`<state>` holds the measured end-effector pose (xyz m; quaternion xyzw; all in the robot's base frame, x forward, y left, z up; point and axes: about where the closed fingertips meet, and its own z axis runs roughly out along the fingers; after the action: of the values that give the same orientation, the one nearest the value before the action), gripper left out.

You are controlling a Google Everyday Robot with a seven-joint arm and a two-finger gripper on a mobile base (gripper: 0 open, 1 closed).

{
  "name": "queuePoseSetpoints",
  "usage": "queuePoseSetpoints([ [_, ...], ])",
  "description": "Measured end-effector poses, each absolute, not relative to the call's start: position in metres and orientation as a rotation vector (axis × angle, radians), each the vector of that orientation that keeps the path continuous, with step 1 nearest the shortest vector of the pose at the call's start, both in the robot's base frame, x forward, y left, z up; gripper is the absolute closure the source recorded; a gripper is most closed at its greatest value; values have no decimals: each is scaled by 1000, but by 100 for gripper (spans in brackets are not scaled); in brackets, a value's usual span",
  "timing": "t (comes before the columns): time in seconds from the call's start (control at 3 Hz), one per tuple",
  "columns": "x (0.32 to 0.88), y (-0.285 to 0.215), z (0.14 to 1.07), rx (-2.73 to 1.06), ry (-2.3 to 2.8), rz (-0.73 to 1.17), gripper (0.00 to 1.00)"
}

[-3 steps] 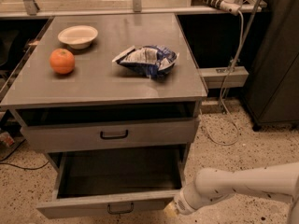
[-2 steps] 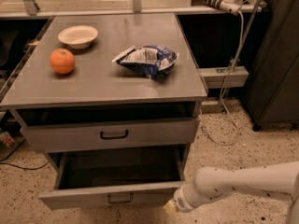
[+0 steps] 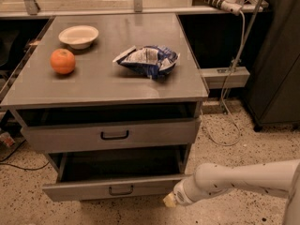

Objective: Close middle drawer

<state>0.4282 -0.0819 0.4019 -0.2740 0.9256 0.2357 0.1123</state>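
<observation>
The middle drawer (image 3: 84, 190) is a wide grey tray with a low front panel and a small black loop handle (image 3: 121, 190). It stands partly pulled out of the grey cabinet (image 3: 93, 86), and its dark inside is empty. My gripper (image 3: 169, 199) is at the end of the white arm (image 3: 243, 178), which comes in from the right. It sits low, against the right end of the drawer's front panel.
The taller-fronted drawer (image 3: 70, 137) above is slightly ajar. On the cabinet top lie an orange (image 3: 63, 61), a white bowl (image 3: 78, 35) and a chip bag (image 3: 149, 60). A white cable (image 3: 234, 69) hangs to the right beside a dark unit (image 3: 276, 78). The floor is speckled.
The middle drawer has slid partway back into the cabinet. My gripper has moved in with its front panel.
</observation>
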Motion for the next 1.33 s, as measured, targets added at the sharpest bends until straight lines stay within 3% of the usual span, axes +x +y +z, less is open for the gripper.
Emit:
queuePoseSetpoints([
  [1.33,479,-77,394,-667,2690,661,100],
])
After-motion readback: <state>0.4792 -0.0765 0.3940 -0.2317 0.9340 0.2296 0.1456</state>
